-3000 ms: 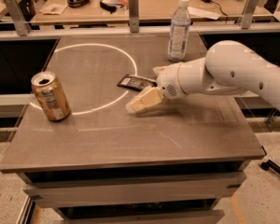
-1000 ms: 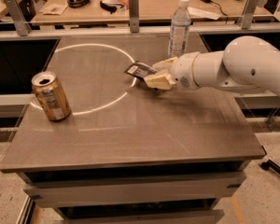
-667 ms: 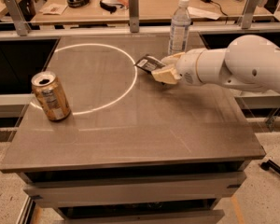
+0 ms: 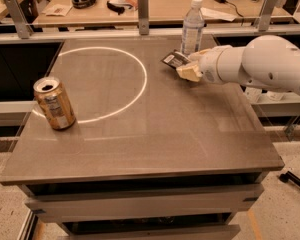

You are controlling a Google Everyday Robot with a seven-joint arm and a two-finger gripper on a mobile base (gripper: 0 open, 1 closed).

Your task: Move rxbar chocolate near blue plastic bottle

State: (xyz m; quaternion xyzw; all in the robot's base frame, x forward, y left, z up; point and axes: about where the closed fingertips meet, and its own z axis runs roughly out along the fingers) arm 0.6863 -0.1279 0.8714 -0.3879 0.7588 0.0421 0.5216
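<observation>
No writing could be read: the bar [image 4: 173, 60] showed a dark wrapper with a pale patch, the bottle [image 4: 192, 29] a pale label under a white cap, and the gold can [image 4: 54, 104] small print too fine to make out. The tool [image 4: 186, 68], at the end of the white arm [image 4: 260, 64] reaching in from the right, was clamped on the bar's right end at the far right part of the tabletop [image 4: 165, 134]. The bar sat just in front of the bottle's base, near it. Its long axis ran roughly left to right in the view, and its free end pointed left toward the white ring [image 4: 146, 79]. Whether it touched the tabletop could not be told. The can stood well apart at the near left, upright on the ring's line.
</observation>
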